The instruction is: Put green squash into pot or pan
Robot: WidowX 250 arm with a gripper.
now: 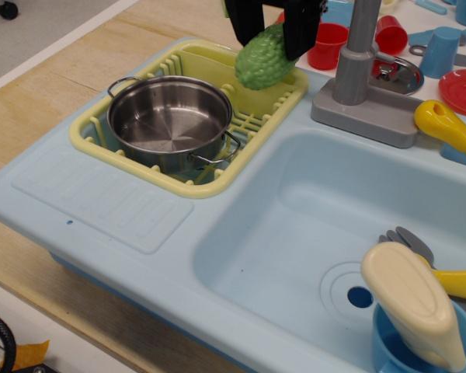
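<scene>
The green squash (261,61) is bright green and bumpy. It hangs tilted at the back right corner of the yellow dish rack (214,183), its upper end between my black fingers (245,23). My gripper (272,37) comes down from the top edge and is shut on the squash, one finger on each side. The shiny steel pot (169,118) with wire loop handles stands empty in the rack's left part, down and left of the squash. The gripper's upper body is cut off by the frame.
A grey toy faucet (356,70) stands just right of the gripper. Red cups (328,44) and blue dishes crowd the back right. The blue sink basin (311,233) holds cutlery and a blue cup with a cream utensil (413,305). A yellow toy (447,128) lies at the right.
</scene>
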